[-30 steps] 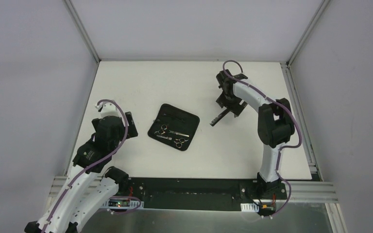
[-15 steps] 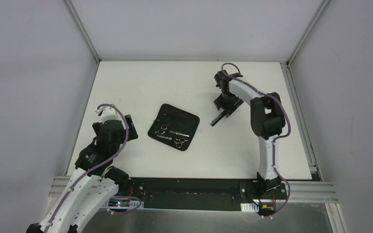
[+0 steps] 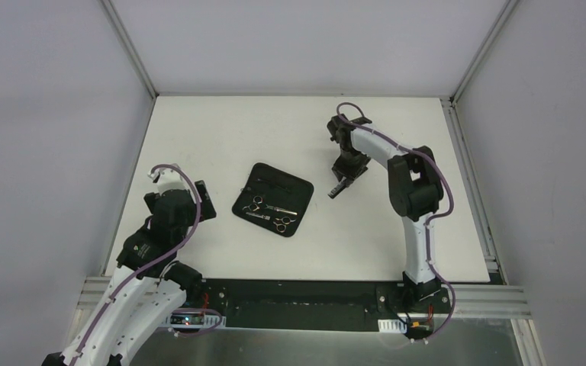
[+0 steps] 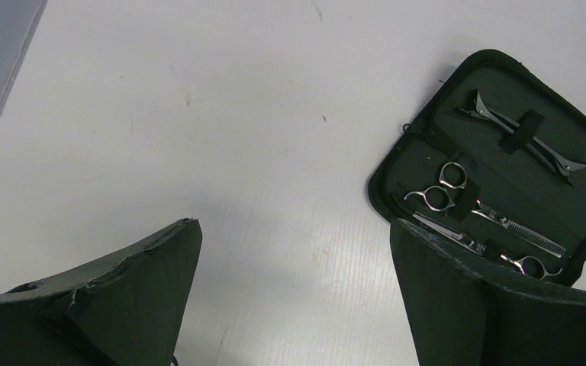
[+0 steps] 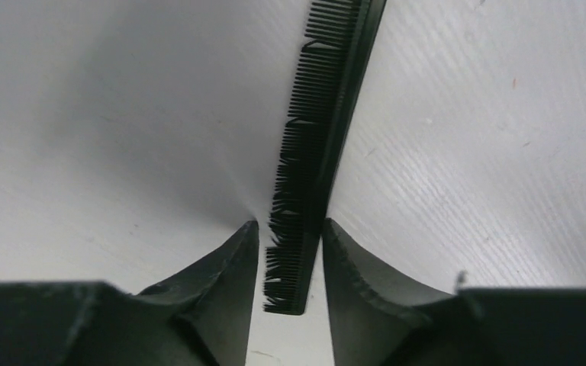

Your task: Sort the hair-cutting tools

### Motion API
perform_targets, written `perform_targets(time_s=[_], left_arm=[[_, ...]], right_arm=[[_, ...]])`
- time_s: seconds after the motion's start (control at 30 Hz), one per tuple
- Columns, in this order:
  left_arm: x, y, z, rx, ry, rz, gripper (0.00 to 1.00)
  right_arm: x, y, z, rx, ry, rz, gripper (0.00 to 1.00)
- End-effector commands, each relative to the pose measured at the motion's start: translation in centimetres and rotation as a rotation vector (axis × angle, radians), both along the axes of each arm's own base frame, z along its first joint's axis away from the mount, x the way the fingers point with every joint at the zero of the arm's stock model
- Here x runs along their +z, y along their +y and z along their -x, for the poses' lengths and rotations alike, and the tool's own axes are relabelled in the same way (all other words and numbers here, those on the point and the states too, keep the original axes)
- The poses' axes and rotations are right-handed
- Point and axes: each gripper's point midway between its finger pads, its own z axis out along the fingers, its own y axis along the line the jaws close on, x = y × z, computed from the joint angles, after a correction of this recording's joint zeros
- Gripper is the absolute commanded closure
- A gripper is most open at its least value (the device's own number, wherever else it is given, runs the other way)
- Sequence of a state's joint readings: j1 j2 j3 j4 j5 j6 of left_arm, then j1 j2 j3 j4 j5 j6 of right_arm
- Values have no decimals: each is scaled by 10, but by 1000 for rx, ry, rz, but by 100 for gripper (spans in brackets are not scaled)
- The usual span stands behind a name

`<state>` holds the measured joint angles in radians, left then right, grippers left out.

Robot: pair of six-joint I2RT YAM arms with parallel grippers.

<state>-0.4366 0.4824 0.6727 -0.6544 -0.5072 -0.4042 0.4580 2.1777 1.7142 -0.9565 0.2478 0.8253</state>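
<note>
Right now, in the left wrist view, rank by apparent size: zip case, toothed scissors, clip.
1. zip case, by far.
2. toothed scissors, slightly longer than the clip.
3. clip; close to the scissors, so that order is unsure.

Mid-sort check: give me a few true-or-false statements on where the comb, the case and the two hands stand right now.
1. The comb lies inside the case. False: it lies on the table, to the right of the case in the top view.
2. The left hand is open and holds nothing. True.
3. The comb's near end sits between the fingers of the right hand. True.
4. The case is zipped shut. False: it lies open, its inside facing up.
5. The case is empty. False: silver scissors and a dark clip sit in it.
</note>
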Motion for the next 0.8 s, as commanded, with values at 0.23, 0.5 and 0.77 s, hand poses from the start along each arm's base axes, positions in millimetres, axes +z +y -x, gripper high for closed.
perform_targets(time_s=[0.23, 0.5, 0.77], left_arm=[[6, 8, 0, 47, -53, 7, 2], [5, 7, -2, 44, -47, 3, 3], [4, 6, -3, 37, -45, 2, 3]], right_arm=[[-19, -14, 114, 242, 244, 33, 85], [-5, 3, 167, 433, 243, -67, 97], [34, -5, 150, 429, 120, -54, 70]])
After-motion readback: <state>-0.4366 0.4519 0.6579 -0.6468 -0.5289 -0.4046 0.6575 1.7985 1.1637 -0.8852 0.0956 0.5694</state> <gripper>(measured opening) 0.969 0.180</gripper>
